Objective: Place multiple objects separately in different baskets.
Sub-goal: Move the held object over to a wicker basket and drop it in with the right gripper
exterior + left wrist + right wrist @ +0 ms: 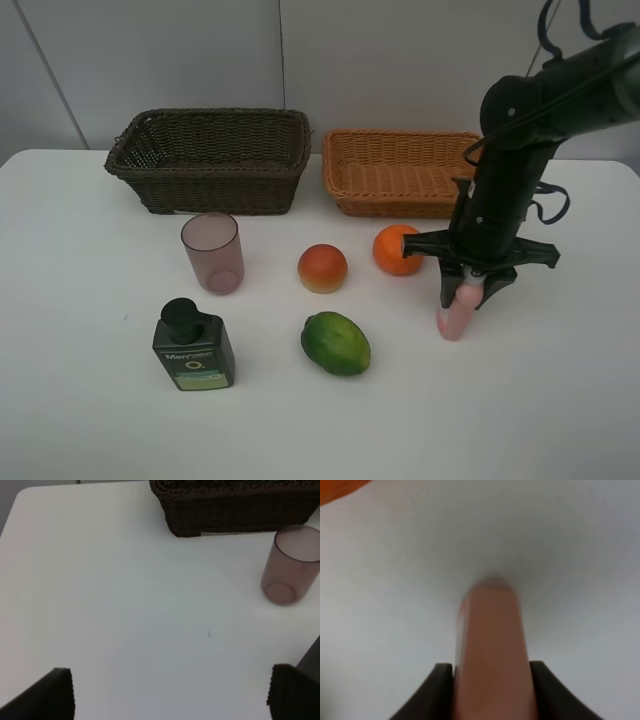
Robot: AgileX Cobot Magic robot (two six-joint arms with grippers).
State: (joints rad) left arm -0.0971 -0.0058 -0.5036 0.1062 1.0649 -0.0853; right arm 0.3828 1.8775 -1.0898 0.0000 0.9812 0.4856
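Observation:
My right gripper (468, 287) is shut on the pink bottle (457, 313), gripping its upper part; the bottle's base is at the table or just above it, I cannot tell which. The wrist view shows both fingers (440, 690) pressed against the bottle (490, 645). The orange (397, 250) lies just left of it. The red-orange fruit (322, 268), green fruit (336, 343), dark green pump bottle (192, 347) and purple-pink cup (212, 252) stand on the table. My left gripper (170, 672) is open and empty, high over the table.
The dark brown basket (205, 180) stands at the back left and the orange-tan basket (395, 197) at the back right, side by side; nothing shows inside either. The dark basket's wall also shows in the left wrist view (235, 510). A wall rises behind them.

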